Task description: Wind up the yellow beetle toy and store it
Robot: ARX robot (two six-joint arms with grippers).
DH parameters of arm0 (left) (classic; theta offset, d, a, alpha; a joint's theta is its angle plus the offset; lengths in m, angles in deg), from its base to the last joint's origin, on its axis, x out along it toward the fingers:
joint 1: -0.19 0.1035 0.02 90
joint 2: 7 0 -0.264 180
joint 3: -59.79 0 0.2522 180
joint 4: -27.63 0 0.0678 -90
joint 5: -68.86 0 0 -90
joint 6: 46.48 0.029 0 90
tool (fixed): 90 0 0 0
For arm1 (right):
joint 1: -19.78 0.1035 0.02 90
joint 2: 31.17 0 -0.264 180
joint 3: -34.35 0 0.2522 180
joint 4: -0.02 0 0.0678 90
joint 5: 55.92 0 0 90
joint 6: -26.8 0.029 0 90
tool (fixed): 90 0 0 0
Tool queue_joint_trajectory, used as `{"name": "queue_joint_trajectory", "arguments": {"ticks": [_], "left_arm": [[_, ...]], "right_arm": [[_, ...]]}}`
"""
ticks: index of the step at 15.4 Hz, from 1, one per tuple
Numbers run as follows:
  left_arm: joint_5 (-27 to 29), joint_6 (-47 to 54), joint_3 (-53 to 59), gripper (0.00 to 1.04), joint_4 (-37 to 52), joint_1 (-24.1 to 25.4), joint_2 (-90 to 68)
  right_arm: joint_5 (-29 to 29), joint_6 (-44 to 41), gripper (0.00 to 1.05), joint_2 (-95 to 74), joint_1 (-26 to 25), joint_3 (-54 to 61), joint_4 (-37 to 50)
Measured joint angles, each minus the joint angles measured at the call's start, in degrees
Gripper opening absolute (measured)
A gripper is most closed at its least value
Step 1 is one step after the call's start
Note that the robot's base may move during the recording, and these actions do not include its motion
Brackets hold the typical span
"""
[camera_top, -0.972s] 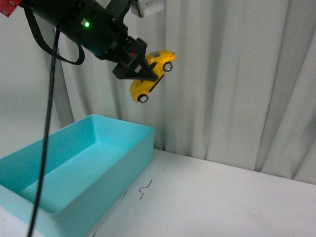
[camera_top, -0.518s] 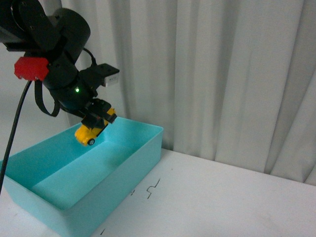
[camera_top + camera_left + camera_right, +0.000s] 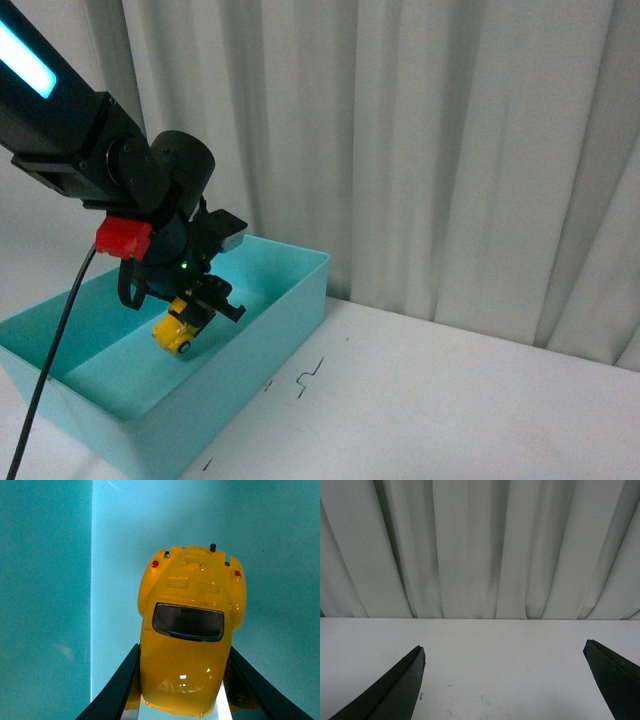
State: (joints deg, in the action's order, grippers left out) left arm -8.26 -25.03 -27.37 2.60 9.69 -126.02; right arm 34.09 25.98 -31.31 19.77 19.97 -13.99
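Note:
My left gripper (image 3: 200, 305) is shut on the yellow beetle toy (image 3: 175, 330) and holds it nose down inside the turquoise bin (image 3: 290, 290), just above the bin's floor. In the left wrist view the toy (image 3: 187, 640) sits between the two black fingers (image 3: 115, 690), its rear with red lights and a dark window pointing away, over the bin's floor (image 3: 280, 555). My right gripper (image 3: 505, 680) is open and empty over the white table (image 3: 495, 650); it does not show in the front view.
The bin stands at the left of the white table (image 3: 450, 400), with small black marks (image 3: 310, 375) on the tabletop beside it. A grey curtain (image 3: 430, 150) hangs behind. A black cable (image 3: 50, 370) hangs from my left arm in front of the bin.
My left gripper has come down and leftward with the toy, from high above the bin to inside it near the floor. The front view has shifted too.

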Motion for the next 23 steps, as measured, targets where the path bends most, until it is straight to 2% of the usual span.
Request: {"name": "queue_joint_trajectory", "arguments": {"ticks": [3, 6, 7, 8, 9, 10, 11, 14, 20, 23], "left_arm": [[-1.2, 1.1, -0.4, 0.40, 0.8, 0.2, -1.7], [-3.8, 1.0, -0.7, 0.71, -0.9, 0.1, -1.8], [-11.6, -4.4, -0.2, 0.97, -1.5, 1.6, 3.1], [-18.5, -5.9, 4.9, 0.98, 3.0, 4.1, 21.9], [-21.7, -6.8, 11.7, 0.98, 3.0, 3.3, 34.8], [-23.2, -12.8, 21.3, 0.84, 22.1, 1.7, 44.7], [-22.6, -16.8, 29.1, 0.71, 31.2, -0.1, 53.5], [-22.1, -18.5, 34.5, 0.60, 36.5, -1.2, 58.6], [-20.4, -20.0, 41.9, 0.42, 40.4, -2.1, 62.1], [-18.7, -21.0, 51.8, 0.15, 41.5, -3.8, 63.8]], "right_arm": [[0.0, 0.0, 0.98, 0.0, 0.0, 0.0, 0.0], [0.0, 0.0, 0.98, 0.0, 0.0, 0.0, 0.0], [0.0, 0.0, 0.98, 0.0, 0.0, 0.0, 0.0], [0.0, 0.0, 0.98, 0.0, 0.0, 0.0, 0.0], [0.0, 0.0, 0.98, 0.0, 0.0, 0.0, 0.0], [0.0, 0.0, 0.98, 0.0, 0.0, 0.0, 0.0], [0.0, 0.0, 0.98, 0.0, 0.0, 0.0, 0.0], [0.0, 0.0, 0.98, 0.0, 0.0, 0.0, 0.0], [0.0, 0.0, 0.98, 0.0, 0.0, 0.0, 0.0], [0.0, 0.0, 0.98, 0.0, 0.0, 0.0, 0.0]]}}
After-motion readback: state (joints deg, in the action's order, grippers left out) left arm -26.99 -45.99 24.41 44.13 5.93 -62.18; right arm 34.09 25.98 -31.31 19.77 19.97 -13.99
